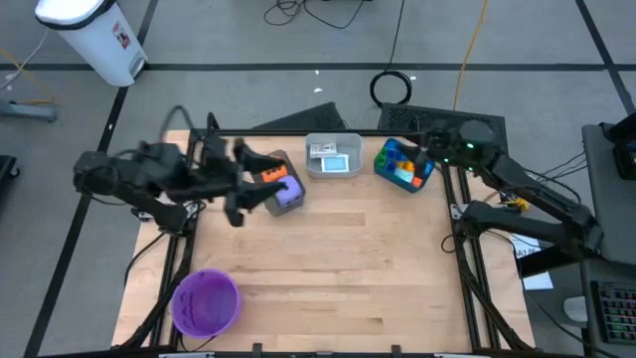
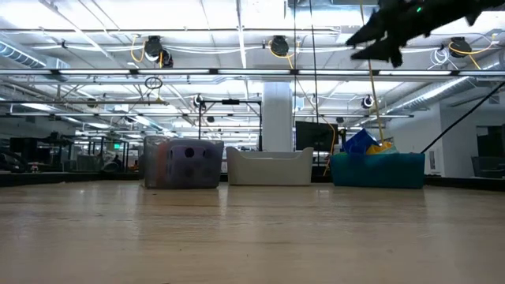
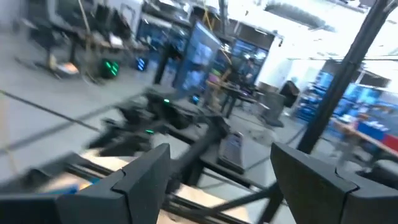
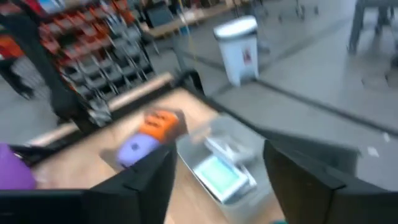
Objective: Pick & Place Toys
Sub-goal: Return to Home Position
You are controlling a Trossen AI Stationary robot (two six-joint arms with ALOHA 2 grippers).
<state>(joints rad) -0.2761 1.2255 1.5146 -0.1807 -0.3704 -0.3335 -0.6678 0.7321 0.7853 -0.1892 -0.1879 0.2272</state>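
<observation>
Left gripper (image 3: 219, 158) and right gripper (image 4: 217, 165) hang open, empty — toys (image 1: 402, 164) fill bins (image 2: 379, 172) at the desk's (image 1: 328, 259) far edge; sorting looks done.

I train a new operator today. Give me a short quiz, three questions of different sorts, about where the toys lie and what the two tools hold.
1. True or false: the orange die and the purple die share the grey bin.
2. Which bin holds the coloured bricks? A grey, B white, C teal.
3. What do the left tool and the right tool hold?
Key: 1 true; 2 C, the teal bin; 3 nothing, both stand open.
</observation>
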